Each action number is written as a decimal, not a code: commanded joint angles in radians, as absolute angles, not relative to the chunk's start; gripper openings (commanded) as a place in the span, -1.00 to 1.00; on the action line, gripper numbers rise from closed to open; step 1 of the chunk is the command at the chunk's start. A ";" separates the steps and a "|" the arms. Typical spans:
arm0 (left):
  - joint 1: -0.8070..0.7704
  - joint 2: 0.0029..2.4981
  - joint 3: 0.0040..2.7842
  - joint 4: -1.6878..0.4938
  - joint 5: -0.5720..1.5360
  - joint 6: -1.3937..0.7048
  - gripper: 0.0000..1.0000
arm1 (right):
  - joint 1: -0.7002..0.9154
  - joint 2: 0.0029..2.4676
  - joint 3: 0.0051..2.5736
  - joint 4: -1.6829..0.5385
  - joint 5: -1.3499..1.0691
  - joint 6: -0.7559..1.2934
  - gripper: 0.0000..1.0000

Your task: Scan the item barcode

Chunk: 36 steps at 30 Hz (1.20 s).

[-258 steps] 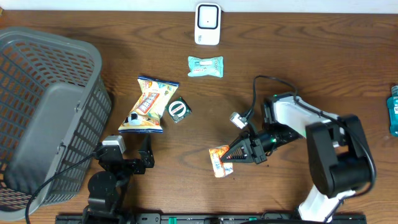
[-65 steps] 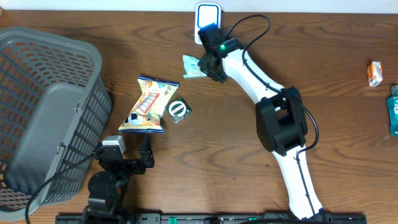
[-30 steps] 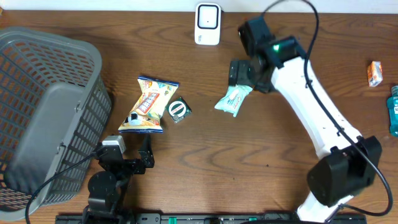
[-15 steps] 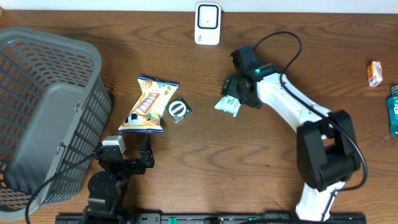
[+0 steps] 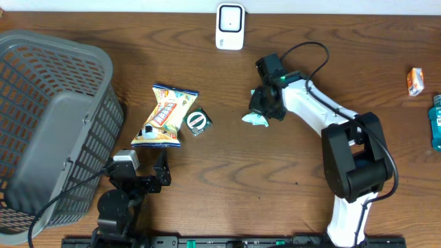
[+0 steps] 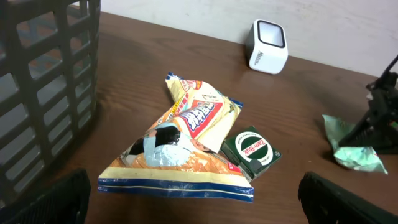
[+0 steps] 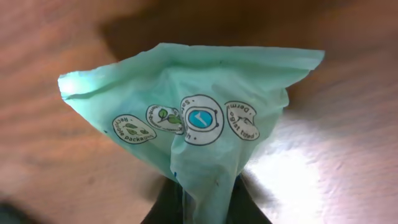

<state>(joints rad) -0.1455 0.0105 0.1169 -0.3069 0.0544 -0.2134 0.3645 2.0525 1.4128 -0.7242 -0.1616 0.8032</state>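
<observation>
A: First, right gripper (image 5: 266,107): state?

B: Closed tight on the mint-green packet (image 7: 199,121). A twisted fold of wrapper pinched between the dark fingers at the bottom of the wrist view.

A: Packet, location?

B: Mid-table, right of centre. Below and to the right of the white scanner (image 5: 229,26), well apart from it. Lower end close to the wood; touching or just above, cannot tell. Face with a row of round printed badges turned toward the wrist camera.

A: Left gripper (image 5: 158,172)?

B: Spread wide, nothing between the fingers. Raised well above the table near its front edge, just below the snack bag (image 5: 165,116).

A: Remaining stock?

B: Snack bag, yellow with blue trim, lying flat, left of the packet. Small green tin (image 5: 197,121) with a round label, against the bag's right edge. Grey slatted basket (image 5: 48,124) at far left. Small orange box (image 5: 414,80) and blue bottle (image 5: 435,122) at the far right edge, near each other, bottle partly cut off by the frame.
</observation>
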 commanded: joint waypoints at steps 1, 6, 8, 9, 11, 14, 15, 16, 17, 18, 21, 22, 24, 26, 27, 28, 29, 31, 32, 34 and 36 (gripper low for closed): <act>-0.141 0.007 0.100 -0.327 0.064 -0.216 0.96 | 0.315 2.065 1.443 -0.794 -0.521 0.726 -0.97; -0.141 0.007 0.100 -0.327 0.064 -0.216 0.95 | 0.228 2.065 1.464 -0.899 -1.032 0.348 -0.98; -0.141 0.007 0.100 -0.327 0.064 -0.216 0.95 | 0.197 2.065 1.464 -0.929 -1.223 0.189 -0.98; -0.141 0.007 0.100 -0.327 0.064 -0.216 0.96 | 0.184 2.065 1.464 -0.952 -1.300 0.125 -0.98; -0.141 0.007 0.100 -0.327 0.064 -0.216 0.96 | 0.163 2.065 1.464 -1.008 -1.403 0.078 -0.98; -0.141 0.007 0.100 -0.327 0.064 -0.216 0.95 | 0.151 2.065 1.464 -1.098 -1.451 0.077 -0.98; -0.141 0.007 0.100 -0.327 0.064 -0.216 0.96 | 0.151 2.065 1.464 -1.137 -1.471 0.076 -0.98; -0.141 0.007 0.100 -0.327 0.064 -0.216 0.96 | 0.151 2.065 1.464 -1.177 -1.486 0.076 -0.97; -0.141 0.007 0.100 -0.327 0.064 -0.216 0.96 | 0.152 2.065 1.464 -1.216 -1.503 0.073 -0.97; -0.141 0.007 0.100 -0.327 0.064 -0.216 0.96 | 0.152 2.065 1.464 -1.254 -1.518 0.056 -0.96; -0.141 0.007 0.100 -0.327 0.064 -0.216 0.96 | 0.152 2.065 1.464 -1.390 -1.562 -0.072 -0.94; -0.141 0.007 0.100 -0.327 0.064 -0.216 0.95 | 0.152 2.065 1.464 -1.434 -1.562 -0.125 -0.95; -0.141 0.007 0.100 -0.327 0.064 -0.216 0.96 | 0.152 2.065 1.464 -1.544 -1.557 -0.238 -0.94; -0.141 0.007 0.100 -0.327 0.064 -0.216 0.96 | 0.152 2.065 1.464 -1.673 -1.487 -0.282 -0.93; -0.141 0.007 0.100 -0.327 0.064 -0.216 0.96 | 0.152 2.065 1.462 -1.702 -1.442 -0.291 -0.94; -0.141 0.007 0.100 -0.327 0.064 -0.216 0.95 | 0.152 2.064 1.460 -1.702 -1.396 -0.293 -0.98; -0.141 0.007 0.100 -0.327 0.064 -0.216 0.96 | 0.152 2.062 1.460 -1.702 -1.345 -0.294 -0.98; -0.141 0.007 0.100 -0.327 0.064 -0.216 0.95 | 0.152 2.062 1.459 -1.668 -1.246 -0.348 -0.98; -0.141 0.007 0.100 -0.327 0.064 -0.216 0.96 | 0.152 2.062 1.459 -1.614 -1.193 -0.395 -0.98; -0.141 0.007 0.100 -0.327 0.064 -0.216 0.95 | 0.157 2.062 1.459 -1.496 -1.026 -0.442 -0.98; -0.141 0.007 0.100 -0.327 0.064 -0.216 0.96 | 0.165 2.063 1.459 -1.397 -0.860 -0.396 -0.97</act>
